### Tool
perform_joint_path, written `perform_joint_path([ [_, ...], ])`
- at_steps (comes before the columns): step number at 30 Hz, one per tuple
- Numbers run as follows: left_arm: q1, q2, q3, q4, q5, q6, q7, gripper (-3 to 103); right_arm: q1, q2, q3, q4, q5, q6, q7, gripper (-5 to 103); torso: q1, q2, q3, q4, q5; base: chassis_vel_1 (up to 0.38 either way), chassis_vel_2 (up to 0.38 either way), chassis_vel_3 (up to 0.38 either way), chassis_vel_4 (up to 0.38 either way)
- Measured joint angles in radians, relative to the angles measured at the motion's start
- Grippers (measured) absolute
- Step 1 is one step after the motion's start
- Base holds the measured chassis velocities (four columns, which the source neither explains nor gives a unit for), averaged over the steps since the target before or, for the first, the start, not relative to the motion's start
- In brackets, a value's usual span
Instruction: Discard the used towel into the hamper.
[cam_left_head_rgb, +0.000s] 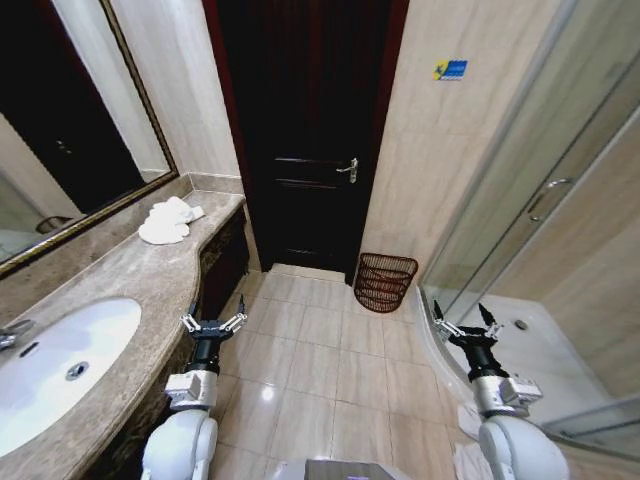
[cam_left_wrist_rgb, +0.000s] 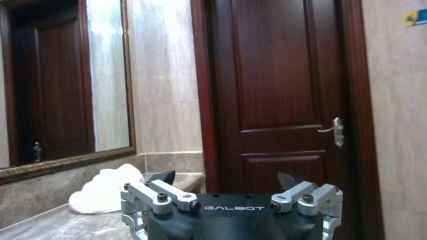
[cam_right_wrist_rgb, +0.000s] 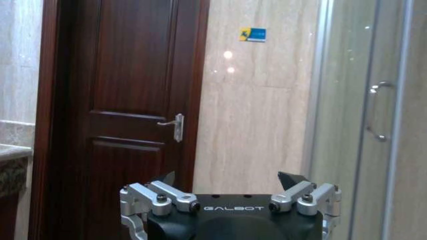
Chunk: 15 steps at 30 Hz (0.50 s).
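Note:
A crumpled white towel (cam_left_head_rgb: 168, 221) lies on the far end of the marble counter (cam_left_head_rgb: 120, 275), near the mirror; the left wrist view shows the towel (cam_left_wrist_rgb: 103, 190) ahead on the counter. The hamper (cam_left_head_rgb: 384, 281), a dark reddish-brown wire basket, stands on the floor beside the door, against the wall. My left gripper (cam_left_head_rgb: 212, 322) is held low beside the counter's front edge, open and empty. My right gripper (cam_left_head_rgb: 466, 320) hovers near the shower's curved base, open and empty. Both point toward the door.
A dark wooden door (cam_left_head_rgb: 305, 130) with a metal handle (cam_left_head_rgb: 349, 169) closes the far wall. A white sink (cam_left_head_rgb: 60, 355) sits in the counter at near left. A glass shower enclosure (cam_left_head_rgb: 540, 230) bounds the right. Tiled floor (cam_left_head_rgb: 320, 350) lies open between.

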Motion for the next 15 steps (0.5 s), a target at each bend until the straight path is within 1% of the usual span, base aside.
perform_joint_path([
  [5,0.000,0.003,-0.011,0.004,-0.006,-0.003,0.001,100,-0.002,-0.002,0.002,-0.001,0.001,0.001,0.000,100,0.000,0.000,0.000,0.0001,0.0002,-0.112,0.182,0.179,-0.106],
  [7,0.001,0.006,-0.016,0.004,-0.015,-0.003,0.002,100,-0.004,-0.002,0.003,-0.001,0.001,0.003,0.000,100,0.000,0.000,0.000,-0.0001,-0.0004,-0.124,0.187,0.191,-0.101],
  [10,0.002,0.013,-0.024,0.005,-0.028,-0.004,0.002,100,-0.007,-0.001,0.004,-0.002,0.001,0.004,0.000,100,0.000,0.000,0.000,0.0001,0.0003,-0.114,0.191,0.200,-0.115],
  [11,0.002,0.017,-0.027,0.006,-0.033,-0.004,0.002,100,-0.007,0.002,0.003,-0.001,-0.001,0.004,0.000,100,0.000,0.000,0.000,-0.0001,-0.0006,-0.115,0.188,0.186,-0.117],
  [13,0.001,0.019,-0.028,0.007,-0.039,-0.004,0.002,100,-0.005,0.005,-0.001,0.000,-0.005,0.003,-0.001,100,0.000,0.000,0.000,0.0001,0.0005,-0.107,0.173,0.182,-0.126],
  [15,0.001,0.020,-0.028,0.008,-0.042,-0.004,0.002,100,-0.003,0.007,-0.003,0.002,-0.008,0.001,-0.001,100,0.000,0.000,0.000,0.0002,0.0000,-0.112,0.186,0.174,-0.119],
])
